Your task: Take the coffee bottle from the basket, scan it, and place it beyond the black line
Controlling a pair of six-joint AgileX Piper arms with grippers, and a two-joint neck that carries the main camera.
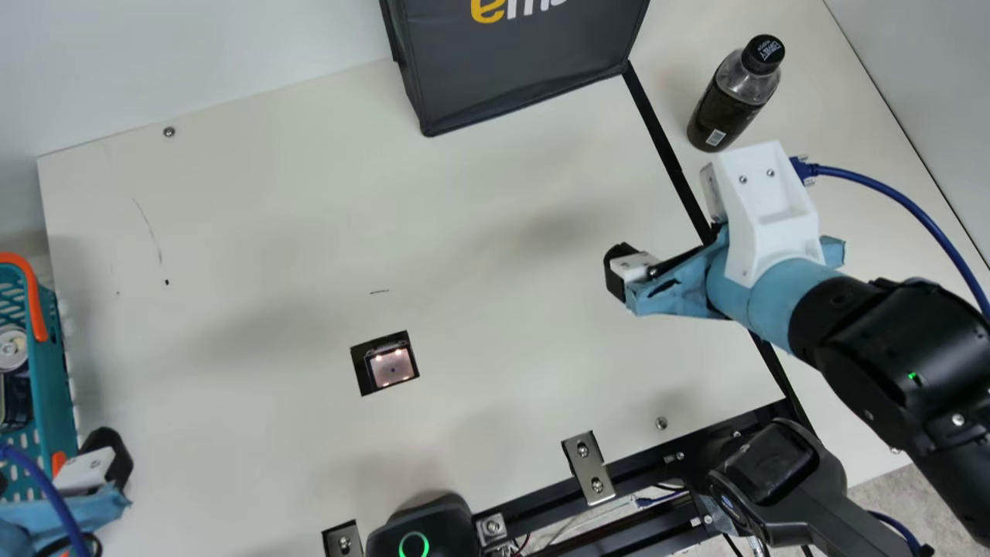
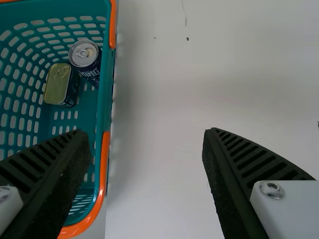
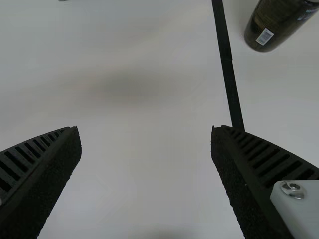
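The dark coffee bottle (image 1: 731, 97) stands beyond the black line (image 1: 667, 151) at the main view's upper right; its base end, with the bottle (image 3: 279, 22), shows in the right wrist view. My right gripper (image 1: 630, 275) is over the table on the near side of that line, apart from the bottle; in the right wrist view this gripper (image 3: 146, 129) is open and holds nothing. At the lower left, my left gripper (image 1: 97, 472) is beside the teal basket (image 1: 58, 371). The left wrist view shows the gripper (image 2: 142, 132) open, above the rim of the basket (image 2: 104, 89).
A can (image 2: 84, 53) and a flat tin (image 2: 57, 84) lie in the basket. The scanner window (image 1: 390, 366) is set into the table's middle. A dark bag (image 1: 518, 62) stands at the back; a handheld device (image 1: 773, 464) is by the front rail.
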